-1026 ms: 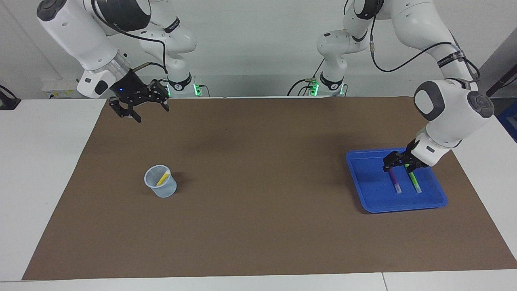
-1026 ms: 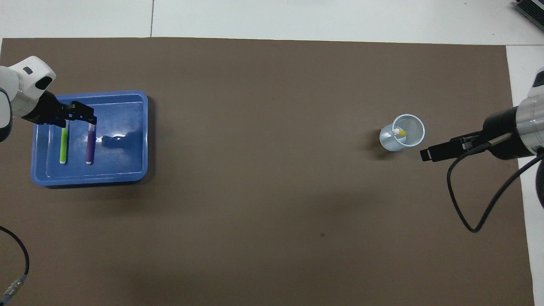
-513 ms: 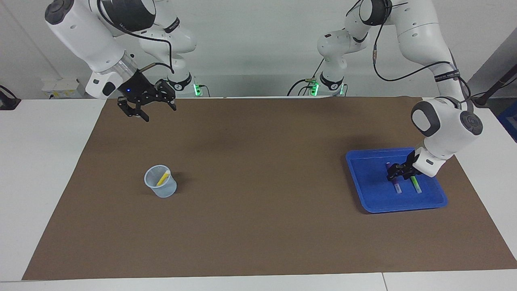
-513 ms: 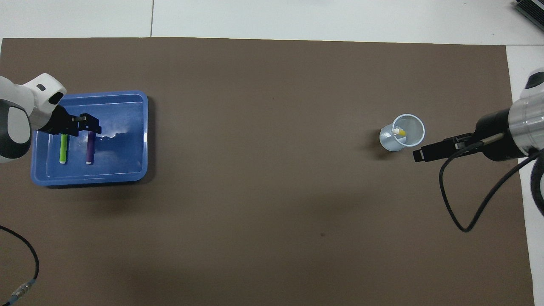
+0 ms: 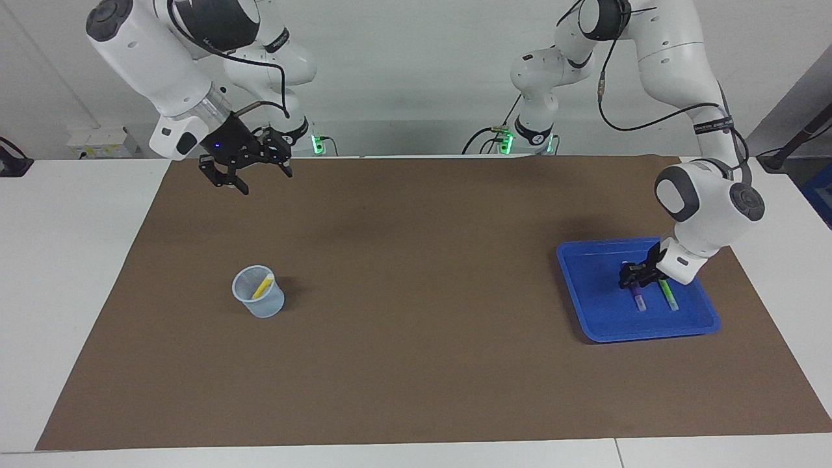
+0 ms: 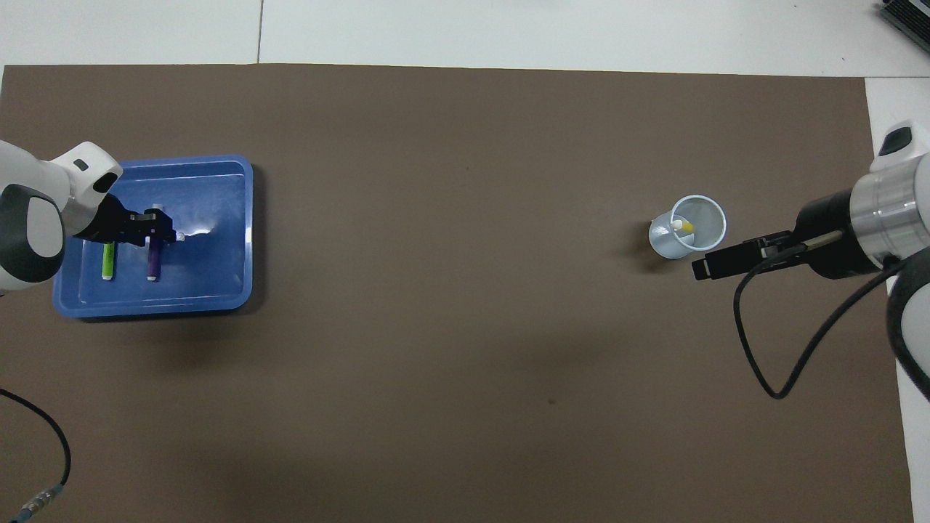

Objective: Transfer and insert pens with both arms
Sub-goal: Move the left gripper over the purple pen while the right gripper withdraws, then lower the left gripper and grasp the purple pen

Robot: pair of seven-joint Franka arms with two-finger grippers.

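Note:
A purple pen (image 5: 637, 298) (image 6: 152, 263) and a green pen (image 5: 669, 296) (image 6: 107, 261) lie side by side in a blue tray (image 5: 595, 309) (image 6: 218, 254) toward the left arm's end of the table. My left gripper (image 5: 629, 281) (image 6: 161, 234) is down in the tray, over the middle of the purple pen; the pen's end nearer the robots shows clear of it in the overhead view. A yellow pen (image 5: 262, 286) (image 6: 683, 226) leans inside a clear cup (image 5: 259, 300) (image 6: 665, 243). My right gripper (image 5: 263, 181) (image 6: 708, 265) hangs open and empty in the air, beside the cup in the overhead view.
A brown mat (image 5: 416, 325) covers most of the white table. The right arm's black cable (image 6: 770, 363) loops down over the mat near the right arm's end.
My left gripper has sunk lower into the tray onto the purple pen, and its jaws have narrowed. The right gripper has drifted a little toward the table's middle, staying open.

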